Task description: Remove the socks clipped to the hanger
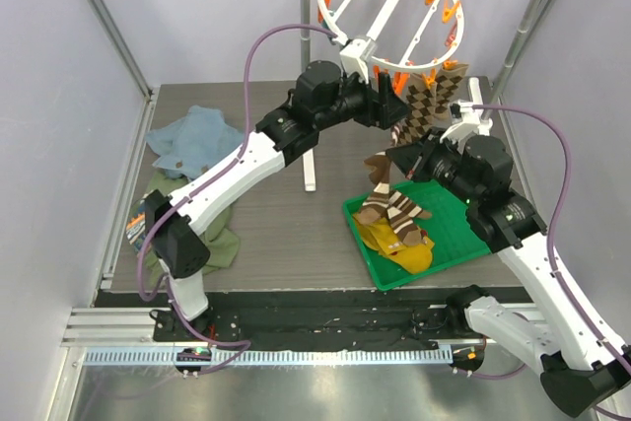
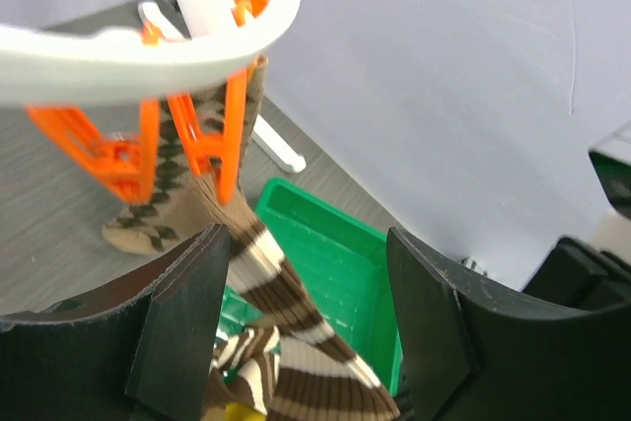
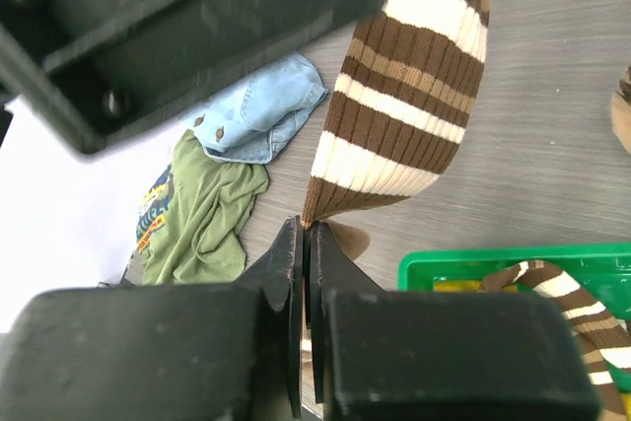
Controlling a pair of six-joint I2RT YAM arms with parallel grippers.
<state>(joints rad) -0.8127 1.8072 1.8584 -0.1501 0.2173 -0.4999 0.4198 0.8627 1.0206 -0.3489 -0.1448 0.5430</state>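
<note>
The white round hanger [image 1: 389, 7] hangs from a rail at the back; its rim shows in the left wrist view [image 2: 148, 56]. A brown-and-white striped sock [image 2: 286, 293] hangs from an orange clip [image 2: 222, 145], with a diamond-patterned sock [image 1: 429, 101] beside it. My left gripper [image 2: 306, 313] is open just under the rim, its fingers on either side of the striped sock. My right gripper [image 3: 308, 234] is shut on the lower edge of that striped sock [image 3: 404, 115]. Another striped sock [image 1: 394, 209] and a mustard-yellow one [image 1: 399, 244] lie in the green tray [image 1: 463, 234].
A blue cloth [image 1: 197, 140] and an olive-green cloth [image 1: 212, 234] lie at the table's left. The grey rail stand's post [image 1: 306, 96] and white foot [image 1: 310, 179] stand mid-table, left of the tray. Grey walls close in both sides.
</note>
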